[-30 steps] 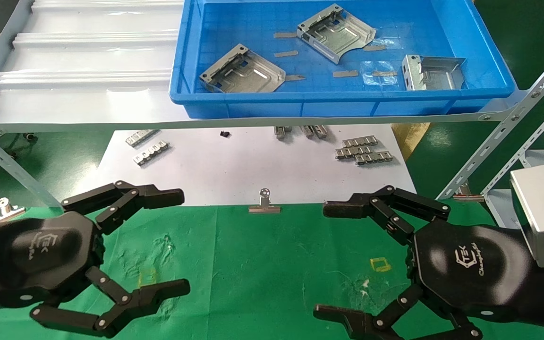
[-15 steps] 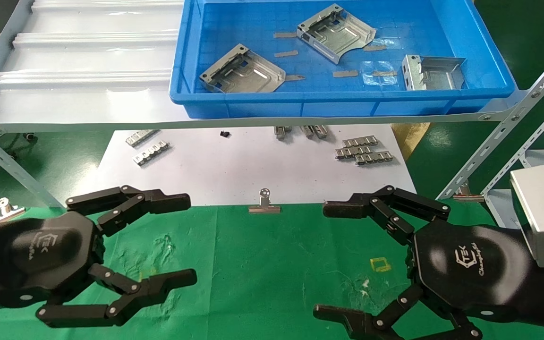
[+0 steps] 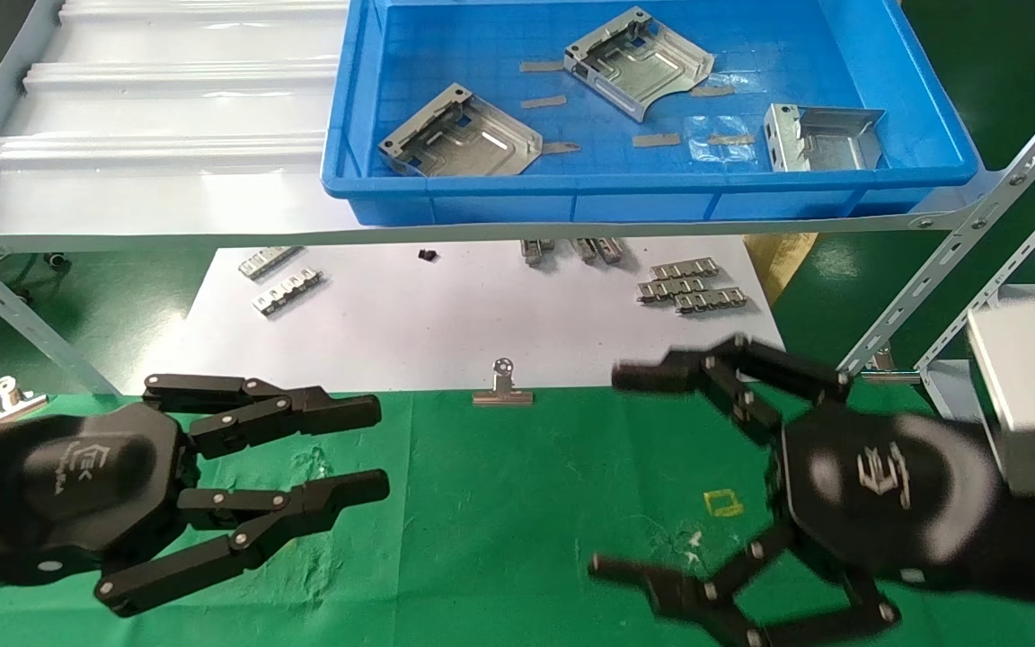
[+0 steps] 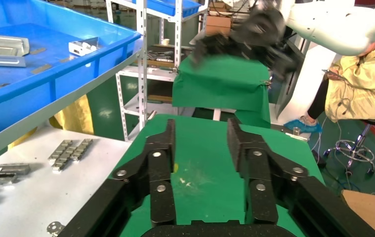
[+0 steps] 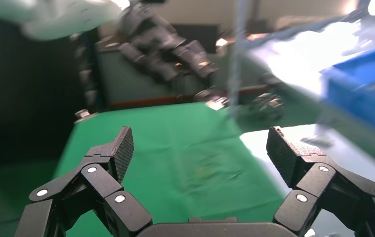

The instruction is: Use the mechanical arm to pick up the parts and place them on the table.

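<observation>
Three parts (image 3: 461, 144) sit in the blue bin (image 3: 499, 202) on the far shelf, nothing on the green bench (image 3: 499, 503) yet; left pincer (image 3: 378, 449) half-closed and empty, right pincer (image 3: 607, 472) wide open, empty, likely staging to reach.

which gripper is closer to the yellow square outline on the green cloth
Right. The right gripper hangs open just beside the yellow square outline, its palm on the outer side. The left gripper, fingers partly closed, is across the table from it.

Black jointed tools (image 3: 374, 449) (white logos)
</observation>
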Robot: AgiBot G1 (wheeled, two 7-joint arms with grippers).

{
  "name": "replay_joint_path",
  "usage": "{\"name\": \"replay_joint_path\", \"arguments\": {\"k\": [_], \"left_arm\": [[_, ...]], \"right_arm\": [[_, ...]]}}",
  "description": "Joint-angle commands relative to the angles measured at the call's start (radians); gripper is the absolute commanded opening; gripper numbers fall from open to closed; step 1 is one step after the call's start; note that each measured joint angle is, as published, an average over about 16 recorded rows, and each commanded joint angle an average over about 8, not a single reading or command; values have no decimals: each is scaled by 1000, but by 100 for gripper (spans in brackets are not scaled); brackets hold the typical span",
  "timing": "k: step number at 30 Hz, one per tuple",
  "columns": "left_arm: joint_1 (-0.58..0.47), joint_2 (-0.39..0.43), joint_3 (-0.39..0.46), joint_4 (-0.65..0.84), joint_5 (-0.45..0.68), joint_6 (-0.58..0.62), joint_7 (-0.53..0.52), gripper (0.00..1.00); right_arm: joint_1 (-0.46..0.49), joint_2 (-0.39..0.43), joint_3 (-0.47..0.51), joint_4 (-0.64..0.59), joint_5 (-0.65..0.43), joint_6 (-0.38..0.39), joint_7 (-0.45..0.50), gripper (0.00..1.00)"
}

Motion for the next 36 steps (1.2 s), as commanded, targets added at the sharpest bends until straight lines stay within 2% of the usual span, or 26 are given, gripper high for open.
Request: {"name": "replay_joint_path", "arguments": {"k": [1,8,15,18,23,24,31,32,36], "left_arm": [[0,0,0,0,0,0,0,0],[0,0,0,0,0,0,0,0],[0,0,0,0,0,0,0,0],[0,0,0,0,0,0,0,0],[0,0,0,0,0,0,0,0],[0,0,0,0,0,0,0,0],[0,0,0,0,0,0,0,0],[0,0,0,0,0,0,0,0],[0,0,0,0,0,0,0,0]], "right_arm": [[21,-12,11,1,-4,29,-12,100],[205,-166,-62,-94,-207,290,32,100],[429,-376,-184,-312,-473,556,94,100],[525,-450,-249,-437,-581,601,128,100],[672,-554,-346,-677,-731,619,176,99],[695,-572,-360,-721,-752,619,180,89],[805,-664,-416,-951,-826,595,166,3],[813,-671,-419,-970,-828,595,160,0],[824,-686,-419,-1018,-812,618,149,0]]}}
